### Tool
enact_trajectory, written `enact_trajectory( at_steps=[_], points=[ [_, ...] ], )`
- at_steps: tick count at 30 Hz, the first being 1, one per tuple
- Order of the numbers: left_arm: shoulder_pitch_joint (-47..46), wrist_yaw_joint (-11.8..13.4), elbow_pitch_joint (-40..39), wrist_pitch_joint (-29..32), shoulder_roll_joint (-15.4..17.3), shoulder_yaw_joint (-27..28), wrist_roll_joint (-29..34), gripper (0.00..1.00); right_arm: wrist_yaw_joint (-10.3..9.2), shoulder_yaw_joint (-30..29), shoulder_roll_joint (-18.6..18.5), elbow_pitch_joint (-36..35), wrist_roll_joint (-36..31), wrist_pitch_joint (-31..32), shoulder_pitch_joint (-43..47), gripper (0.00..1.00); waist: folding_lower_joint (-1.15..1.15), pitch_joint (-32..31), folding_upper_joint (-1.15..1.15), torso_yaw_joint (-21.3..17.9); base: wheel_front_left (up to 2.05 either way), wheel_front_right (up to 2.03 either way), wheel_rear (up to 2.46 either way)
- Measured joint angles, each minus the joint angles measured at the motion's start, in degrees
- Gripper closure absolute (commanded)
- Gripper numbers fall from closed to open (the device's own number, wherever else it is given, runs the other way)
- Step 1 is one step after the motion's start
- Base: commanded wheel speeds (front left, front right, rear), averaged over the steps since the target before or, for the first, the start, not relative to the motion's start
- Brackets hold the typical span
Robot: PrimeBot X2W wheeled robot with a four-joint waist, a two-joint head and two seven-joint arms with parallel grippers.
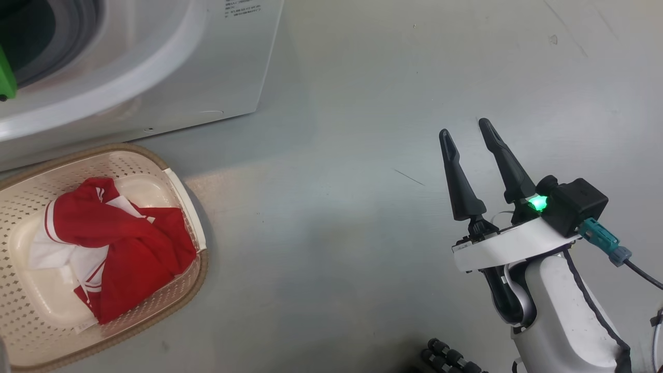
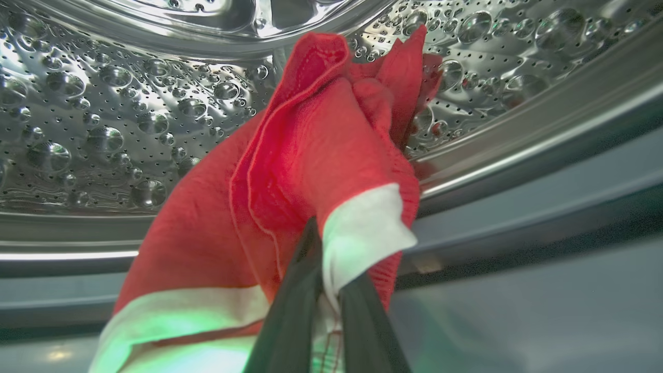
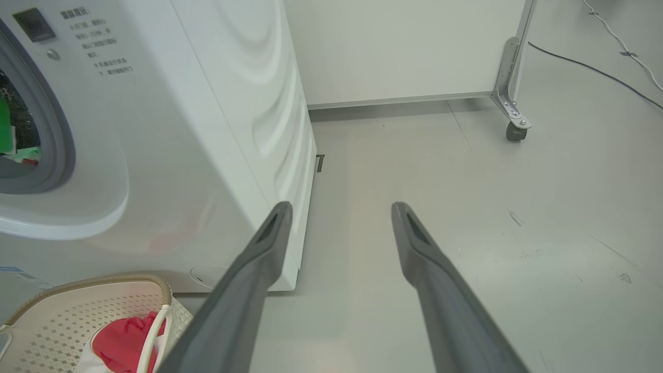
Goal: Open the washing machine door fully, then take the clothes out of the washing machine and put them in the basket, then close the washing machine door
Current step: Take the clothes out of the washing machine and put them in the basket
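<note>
Inside the steel drum [image 2: 119, 129] of the washing machine [image 1: 155, 62], my left gripper [image 2: 318, 233] is shut on a red garment with a white cuff [image 2: 321, 150], one of the clothes, which bunches up above the fingertips. More red and white clothes [image 1: 129, 243] lie in the cream basket [image 1: 203, 264] on the floor in front of the machine. To the right, my right gripper [image 1: 464, 127] hovers open over bare floor with nothing between its fingers. In the right wrist view the right gripper [image 3: 342, 207] points past the washing machine [image 3: 207, 129] corner, with the basket [image 3: 77, 316] at lower left. The washing machine door is out of view.
The grey gasket [image 2: 518, 217] rings the drum mouth just below the held garment. A white panel on a metal leg with a caster [image 3: 514, 132] stands behind the machine. A dark cable [image 3: 595, 75] runs across the grey floor [image 1: 362, 233] at far right.
</note>
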Motion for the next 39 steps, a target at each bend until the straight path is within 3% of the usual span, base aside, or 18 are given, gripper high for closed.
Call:
enact_trajectory(
  at_steps=[15, 39],
  points=[
    [0.44, -0.16, 4.55, -8.94, -2.75, -0.11, -0.22, 1.0, 0.0, -1.82, -0.07, 1.19, -0.71, 0.0, -0.03, 0.0, 0.0, -3.46, 0.0, 2.38, 0.0, 0.0, 0.0],
    [13.91, -3.88, 8.62, -26.09, -8.53, -0.82, -3.04, 1.0, 0.0, -1.89, -1.76, 4.61, -1.63, 0.0, 3.02, 0.0, 0.0, -15.87, 0.0, 9.52, 0.0, 0.0, 0.0]
  ],
)
